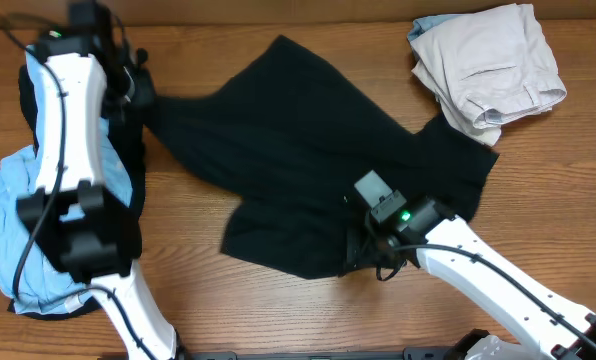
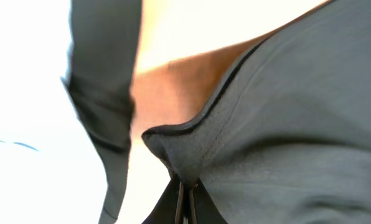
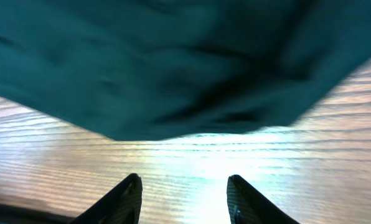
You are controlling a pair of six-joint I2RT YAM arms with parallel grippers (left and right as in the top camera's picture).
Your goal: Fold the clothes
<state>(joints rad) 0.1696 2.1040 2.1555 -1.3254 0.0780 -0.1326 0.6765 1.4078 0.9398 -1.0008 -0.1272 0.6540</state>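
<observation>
1. Black T-shirt (image 1: 308,170) lies rumpled across the table (image 1: 278,320), hem filling the left wrist view.
2. Light blue shirt (image 1: 3,220) is bunched left of the T-shirt.
3. Beige trousers (image 1: 493,65) lie by the T-shirt's far right corner.
4. Left claw (image 2: 187,186) is pinched tight on the T-shirt's hem.
5. Right claw (image 3: 184,183), half open and empty, hovers at the T-shirt's near edge.

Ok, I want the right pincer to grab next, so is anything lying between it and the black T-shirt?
Nothing visible. The right pincer stands open over the brown wooden table, with the edge of the limp black T-shirt straight ahead. The left pincer is shut on its hem.
</observation>
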